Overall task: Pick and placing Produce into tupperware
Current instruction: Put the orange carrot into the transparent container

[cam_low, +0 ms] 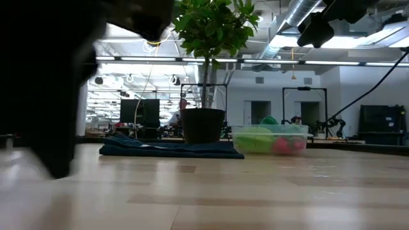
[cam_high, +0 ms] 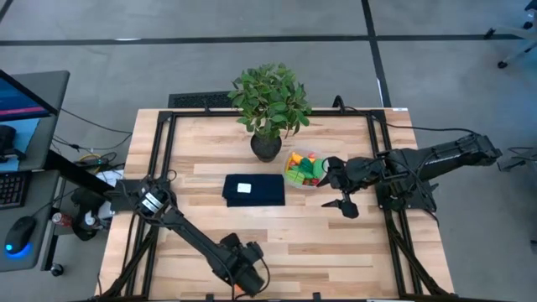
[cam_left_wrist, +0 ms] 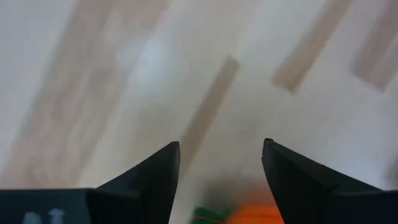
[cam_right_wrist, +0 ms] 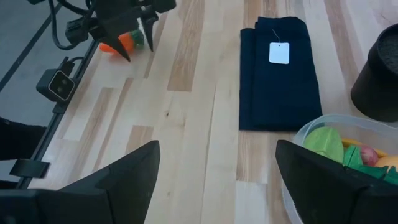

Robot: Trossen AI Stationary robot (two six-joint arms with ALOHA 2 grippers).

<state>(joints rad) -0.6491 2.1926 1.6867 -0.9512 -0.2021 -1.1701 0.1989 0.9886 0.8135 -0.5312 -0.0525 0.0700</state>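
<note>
Most produce already sits in the tupperware (cam_high: 302,169) by the plant pot. Our left pincer (cam_right_wrist: 135,34), spread, straddles the carrot (cam_right_wrist: 122,42) at the bench's near edge; right pincer (cam_high: 342,186) waits spread.

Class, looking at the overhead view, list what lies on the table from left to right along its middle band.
Folded dark blue cloth → clear tupperware holding the produce → right gripper, its fingers open.
</note>
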